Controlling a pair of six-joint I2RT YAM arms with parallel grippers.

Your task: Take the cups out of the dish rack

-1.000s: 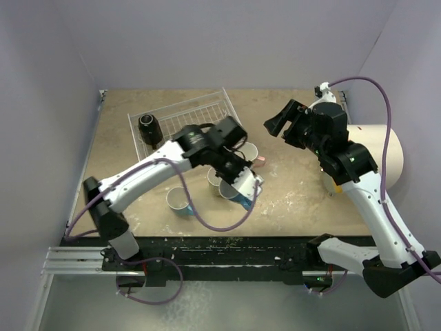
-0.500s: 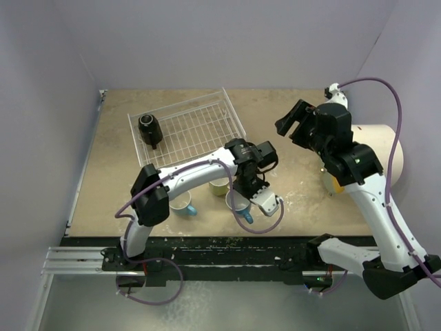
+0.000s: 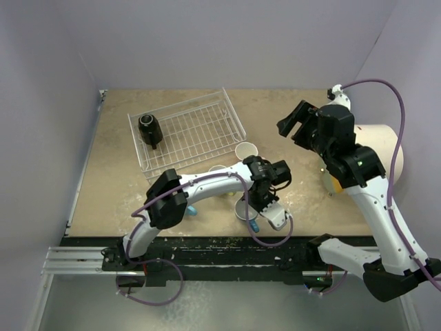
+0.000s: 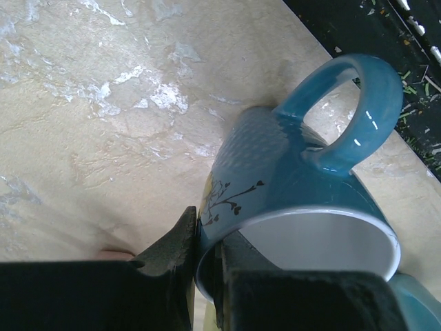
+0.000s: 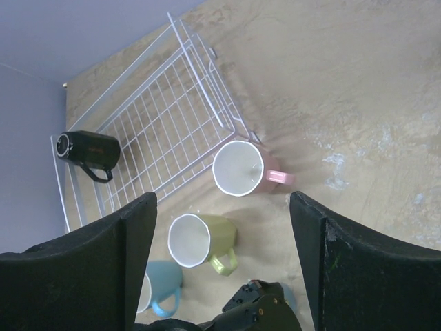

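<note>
My left gripper (image 4: pixel 207 272) is shut on the rim of a light blue cup (image 4: pixel 303 186), one finger inside and one outside, low over the table close to its near edge; the cup shows as (image 3: pixel 242 209) from above. The white wire dish rack (image 3: pixel 196 131) holds a black cup (image 3: pixel 149 129) standing upside down at its left end. Outside the rack stand a pink cup (image 5: pixel 238 167), a yellow-green cup (image 5: pixel 200 240) and a second light blue cup (image 5: pixel 158 289). My right gripper (image 3: pixel 295 124) hangs open high above the table, right of the rack, holding nothing.
A big cream cylinder (image 3: pixel 375 148) lies at the right edge behind my right arm. The left arm (image 3: pixel 207 183) stretches across the standing cups and hides part of them from above. The black table edge (image 4: pixel 386 27) is close to the held cup.
The left arm has swung the blue cup right and toward the near edge, uncovering the pink cup. The right gripper drifted slightly right and opened a little wider.
</note>
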